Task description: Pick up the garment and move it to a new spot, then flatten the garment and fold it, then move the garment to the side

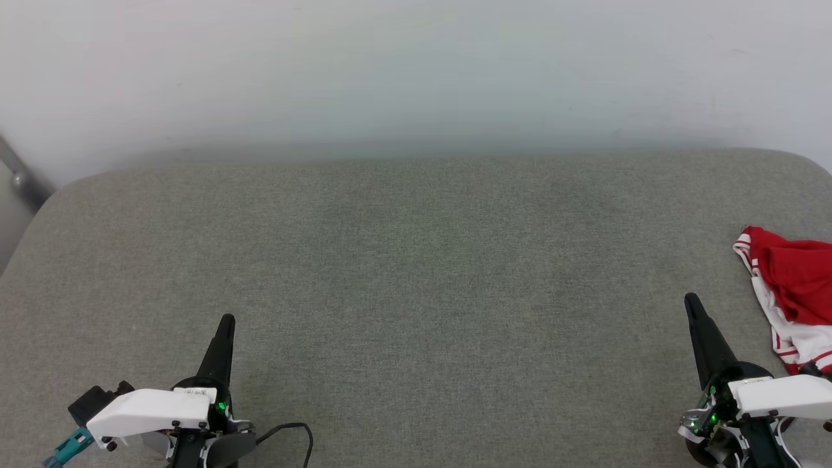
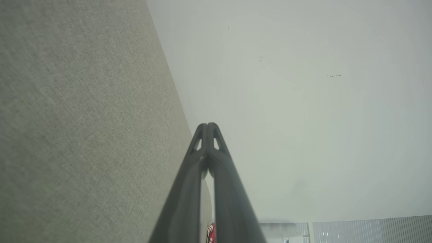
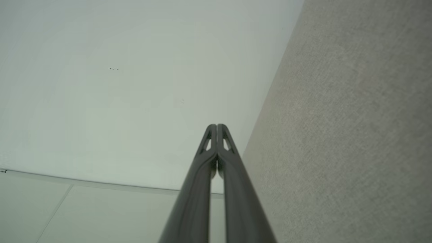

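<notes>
The garment [image 1: 793, 292], red with white striped-trim sleeves, lies bunched at the right edge of the grey fabric surface [image 1: 416, 273], partly cut off by the head view's border. A sliver of the garment [image 2: 211, 233] peeks between the fingers in the left wrist view. My right gripper [image 1: 693, 300] is shut and empty, just left of the garment and apart from it. My left gripper [image 1: 227, 320] is shut and empty at the lower left, far from the garment. The tips meet in both wrist views: left gripper [image 2: 208, 125], right gripper [image 3: 216, 126].
A pale wall [image 1: 416, 71] rises behind the surface's rounded far edge. A grey metal bar [image 1: 19, 174] stands at the far left. A black cable [image 1: 292, 430] loops by the left wrist.
</notes>
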Controlling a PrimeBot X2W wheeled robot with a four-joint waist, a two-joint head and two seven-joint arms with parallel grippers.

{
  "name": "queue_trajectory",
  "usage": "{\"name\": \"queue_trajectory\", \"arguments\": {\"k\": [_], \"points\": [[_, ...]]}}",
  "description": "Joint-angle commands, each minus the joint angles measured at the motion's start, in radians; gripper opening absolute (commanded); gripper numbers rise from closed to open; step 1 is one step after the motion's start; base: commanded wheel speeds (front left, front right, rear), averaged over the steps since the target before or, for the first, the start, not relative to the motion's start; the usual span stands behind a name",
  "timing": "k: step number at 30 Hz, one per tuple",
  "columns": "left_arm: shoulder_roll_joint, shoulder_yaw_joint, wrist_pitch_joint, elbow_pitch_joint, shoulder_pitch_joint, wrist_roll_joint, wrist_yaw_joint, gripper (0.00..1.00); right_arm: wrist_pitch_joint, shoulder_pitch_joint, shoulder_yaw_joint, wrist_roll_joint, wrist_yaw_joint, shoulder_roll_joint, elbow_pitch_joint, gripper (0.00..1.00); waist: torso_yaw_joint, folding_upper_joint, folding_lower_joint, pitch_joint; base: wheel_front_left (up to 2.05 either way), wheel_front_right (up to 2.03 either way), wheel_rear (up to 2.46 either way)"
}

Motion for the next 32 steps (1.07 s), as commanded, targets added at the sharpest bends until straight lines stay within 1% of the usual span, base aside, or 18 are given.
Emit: {"name": "queue_trajectory", "arguments": {"k": [1, 23, 32], "points": [[-0.001, 0.007, 0.007, -0.001, -0.015, -0.018, -0.008, 0.00, 0.006, -0.019, -0.003, 0.024, 0.000, 0.001, 0.002, 0.00, 0.000, 0.0000, 0.0000, -0.001, 0.00, 0.00, 0.00], [-0.019, 0.032, 0.045, 0.005, -0.022, -0.149, -0.026, 0.00, 0.021, -0.029, -0.019, 0.174, 0.000, 0.006, 0.028, 0.00, 0.002, 0.0000, 0.0000, -0.009, 0.00, 0.00, 0.00], [-0.019, 0.031, 0.044, 0.005, -0.021, -0.146, -0.026, 0.00, 0.022, -0.027, -0.021, 0.167, 0.000, 0.008, 0.027, 0.00, 0.002, 0.0000, 0.0000, -0.009, 0.00, 0.00, 0.00]]}}
